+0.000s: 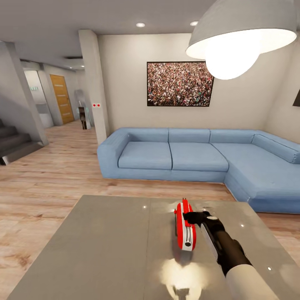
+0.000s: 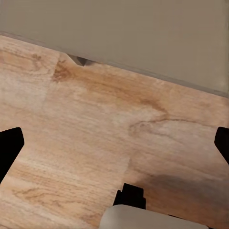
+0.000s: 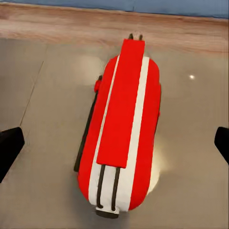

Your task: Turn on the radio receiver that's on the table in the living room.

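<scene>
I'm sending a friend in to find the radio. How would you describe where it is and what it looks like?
In front of the blue sofa stands a low grey table. The radio stands on edge on its far half, beside the right gripper. It is a small rounded red box with white bands, the one bright object there.

pendant lamp (image 1: 239, 37) cut by top edge, sofa (image 1: 200, 160) cropped right
</scene>
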